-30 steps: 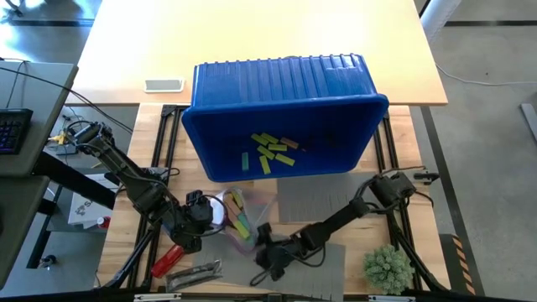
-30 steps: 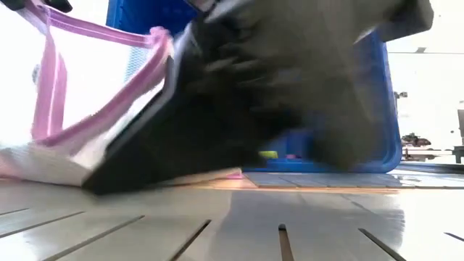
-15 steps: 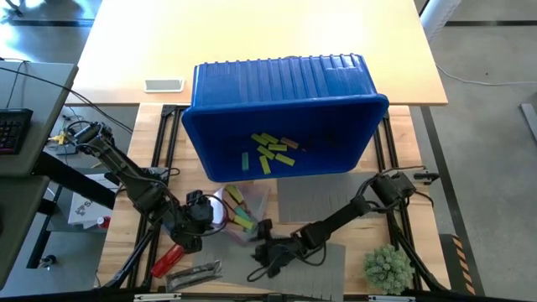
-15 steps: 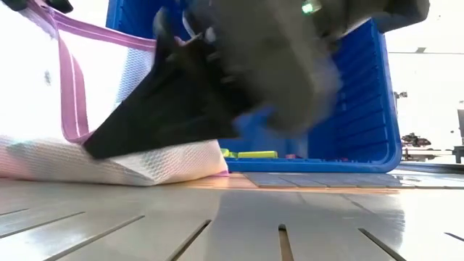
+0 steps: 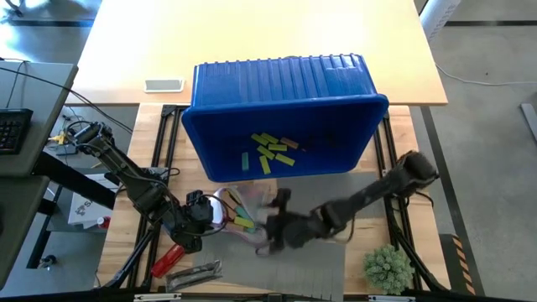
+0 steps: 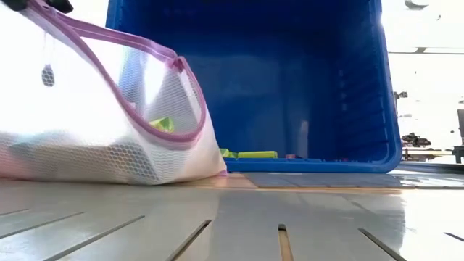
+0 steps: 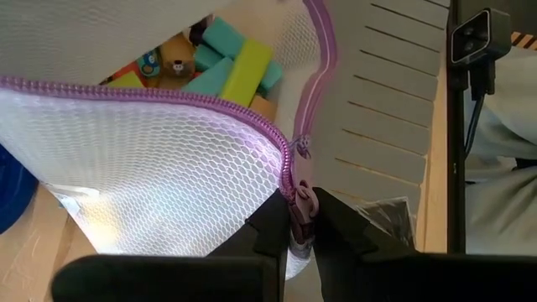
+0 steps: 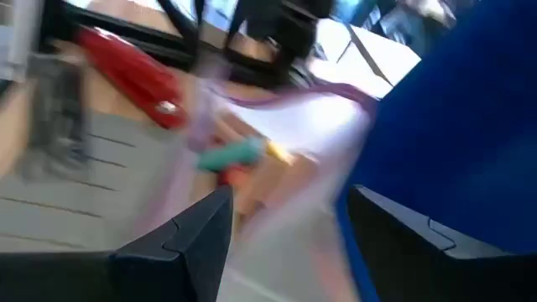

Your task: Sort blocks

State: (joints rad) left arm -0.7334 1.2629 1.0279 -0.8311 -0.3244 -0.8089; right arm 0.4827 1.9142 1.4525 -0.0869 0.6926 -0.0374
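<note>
A white mesh bag [image 5: 241, 210] with a purple zipper rim lies on the table in front of a blue bin [image 5: 285, 109] that is tipped on its side. Teal, lime and tan blocks [image 7: 225, 65] lie inside the bag. More lime blocks [image 5: 270, 151] lie on the bin's lower wall. My left gripper [image 5: 208, 215] is shut on the bag's rim at its left. My right gripper [image 5: 273, 225] hangs open above the table just right of the bag's mouth, with nothing between its fingers [image 8: 191, 236]. My left gripper pinches the bag's purple zipper rim [image 7: 300, 198] between its two fingers, near the zipper's end. The fingers slant down from the table's left. The rim is held up so the mouth [image 6: 170, 94] stands open, while the bag's bottom [image 6: 109, 170] rests on the table.
A red cylindrical tool [image 5: 166, 260] and a metal piece [image 5: 195, 273] lie near the front left. A slatted grey mat [image 5: 312, 267] covers the front middle, and a green tuft [image 5: 388, 267] stands at front right. A white slab [image 5: 164, 85] lies on the far tabletop.
My right gripper has risen from the table at the bag's mouth and gone toward the bin, tipping closer to level; it has left the low view. The bag's mouth stays held open and its body has settled flatter on the table.
</note>
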